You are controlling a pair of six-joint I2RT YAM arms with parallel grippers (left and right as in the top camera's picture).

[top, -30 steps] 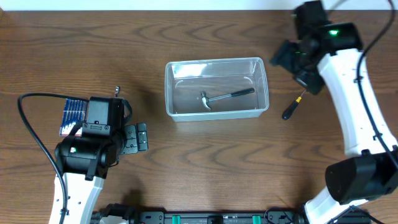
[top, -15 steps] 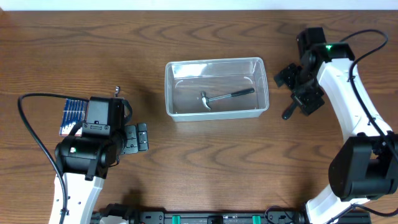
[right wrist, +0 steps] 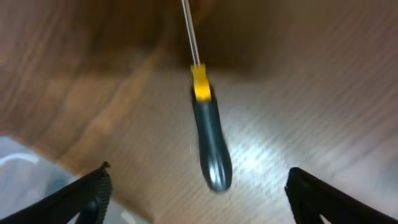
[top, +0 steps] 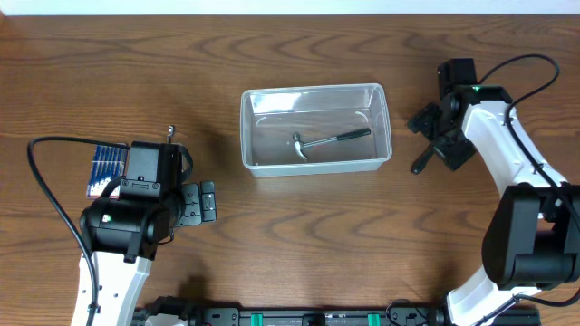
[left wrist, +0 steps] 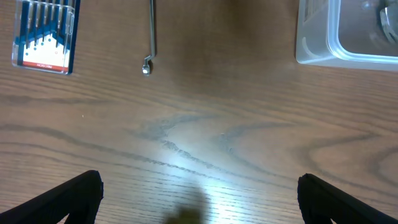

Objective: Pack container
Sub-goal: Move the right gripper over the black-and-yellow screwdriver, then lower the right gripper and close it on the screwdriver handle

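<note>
The clear plastic container stands at the table's middle back with a hammer lying inside; its corner shows in the left wrist view. A screwdriver with a black handle and yellow collar lies on the table right of the container, and it shows in the right wrist view. My right gripper is open above the screwdriver, its fingers wide apart either side of the handle. My left gripper is open and empty over bare wood, left of the container.
A blue flat pack of tools lies at the left, also in the left wrist view. A thin metal hex key lies beside it. A black cable loops by the left arm.
My right arm has swung down and toward the front, from the back right corner to above the screwdriver. The left arm has not moved.
</note>
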